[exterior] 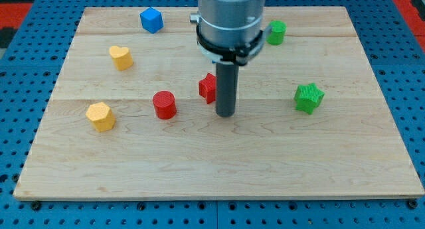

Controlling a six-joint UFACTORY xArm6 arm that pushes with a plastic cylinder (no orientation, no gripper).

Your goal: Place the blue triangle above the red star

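My tip (226,114) rests on the wooden board just right of a red block (208,87), which the rod partly hides; its shape looks like a star. No blue triangle shows; the arm's body may hide it. A blue cube (151,20) sits near the view's top left, far from my tip.
A red cylinder (164,104) sits left of the red star. A yellow heart (121,57) and a yellow hexagon (100,116) are at the view's left. A green cylinder (276,32) is at the top right, a green star (309,97) at the right.
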